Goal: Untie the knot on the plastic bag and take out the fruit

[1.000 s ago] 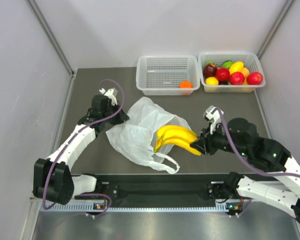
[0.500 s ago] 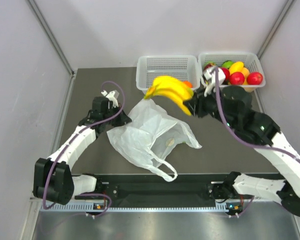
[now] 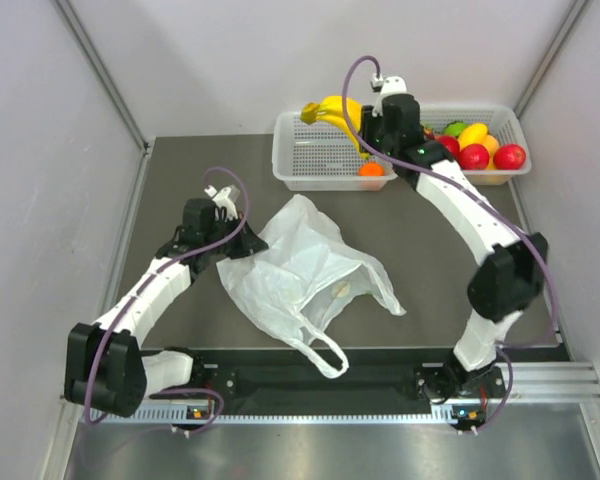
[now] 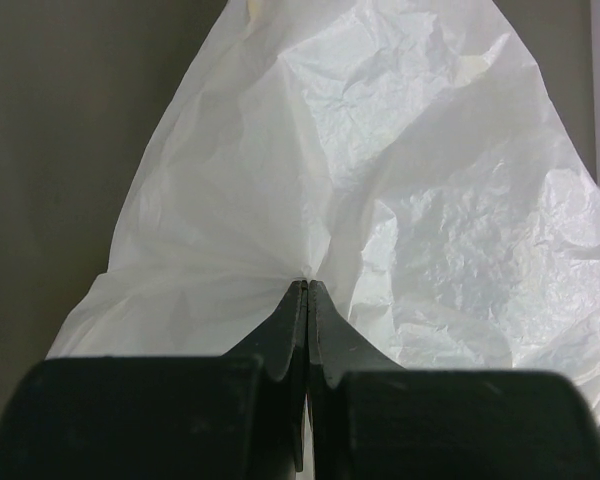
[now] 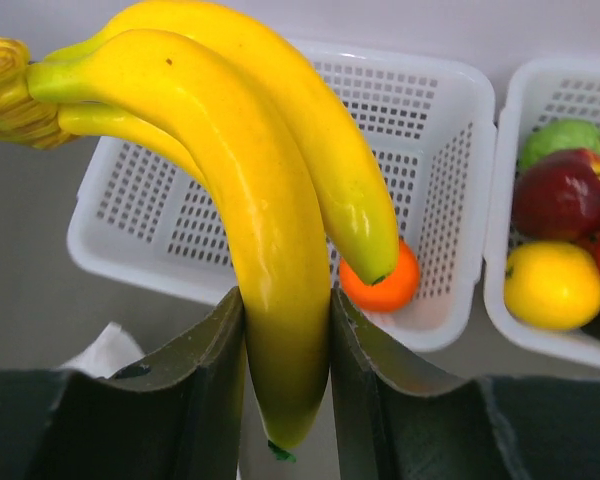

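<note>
Above the white perforated basket (image 3: 310, 178) holding a small orange fruit (image 3: 371, 169), the right end effector (image 5: 285, 330) gripped the bunch of bananas (image 5: 270, 220). On the counter (image 3: 440, 260), the left end effector (image 4: 307, 290) pinched the plastic bag (image 3: 300, 265).

Bright, even light with soft shadows (mild sheen on the bananas (image 5: 270, 230)), all views sharp.
</note>
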`<state>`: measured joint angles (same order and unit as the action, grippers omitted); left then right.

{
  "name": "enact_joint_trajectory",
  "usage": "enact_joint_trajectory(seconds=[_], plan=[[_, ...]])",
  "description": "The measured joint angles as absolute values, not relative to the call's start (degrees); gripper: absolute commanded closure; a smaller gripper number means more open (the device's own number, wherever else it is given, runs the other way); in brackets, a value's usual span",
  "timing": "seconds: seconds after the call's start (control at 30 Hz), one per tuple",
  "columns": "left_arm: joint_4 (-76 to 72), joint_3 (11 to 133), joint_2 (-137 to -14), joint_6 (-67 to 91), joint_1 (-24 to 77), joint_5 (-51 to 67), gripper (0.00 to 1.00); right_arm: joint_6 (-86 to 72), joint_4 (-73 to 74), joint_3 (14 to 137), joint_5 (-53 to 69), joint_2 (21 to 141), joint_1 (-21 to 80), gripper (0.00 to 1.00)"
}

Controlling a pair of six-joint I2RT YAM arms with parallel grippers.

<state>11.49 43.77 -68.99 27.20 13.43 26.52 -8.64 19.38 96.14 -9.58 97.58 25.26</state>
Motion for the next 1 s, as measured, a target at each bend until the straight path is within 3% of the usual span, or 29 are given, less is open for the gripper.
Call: enact_joint_trajectory(seconds=[0.23, 0.43, 0.53, 0.57, 0.6, 0.77, 0.8, 0.9, 1.0], plan=[[10.26, 42.09, -67.96, 28.27, 13.41, 28.56, 1.0, -7.94, 20.8, 116.27, -8.88, 119.96, 22.5, 1.0], [10.15, 41.56, -67.96, 28.58, 13.41, 30.22, 1.0, -8.64, 23.14, 119.37, -9.39, 127.74, 20.16, 0.98], [9.8, 41.56, -67.96, 28.64, 13.41, 31.09, 1.0, -8.67, 25.71, 123.2, -9.41, 131.48, 19.38, 0.91], [9.76, 41.56, -67.96, 28.67, 13.41, 31.29, 1.0, -8.58, 26.33, 124.86, -9.34, 132.84, 19.25, 0.87], [9.67, 41.56, -67.99, 28.69, 13.41, 31.59, 1.0, -8.54, 26.87, 126.39, -9.37, 133.88, 19.22, 0.72], [9.39, 41.56, -67.99, 28.84, 13.41, 32.62, 1.0, -7.99, 28.77, 129.58, -9.34, 135.63, 18.98, 0.31], [9.39, 41.56, -67.99, 28.84, 13.41, 32.73, 1.0, -7.79, 29.21, 130.04, -9.41, 135.63, 18.98, 0.17], [9.39, 41.58, -67.99, 28.84, 13.41, 33.19, 1.0, -7.51, 29.61, 130.63, -9.67, 135.33, 18.98, 0.0], [9.43, 41.82, -68.01, 28.88, 13.41, 33.67, 1.0, -7.29, 30.3, 130.3, -10.02, 134.23, 18.98, 0.0]])
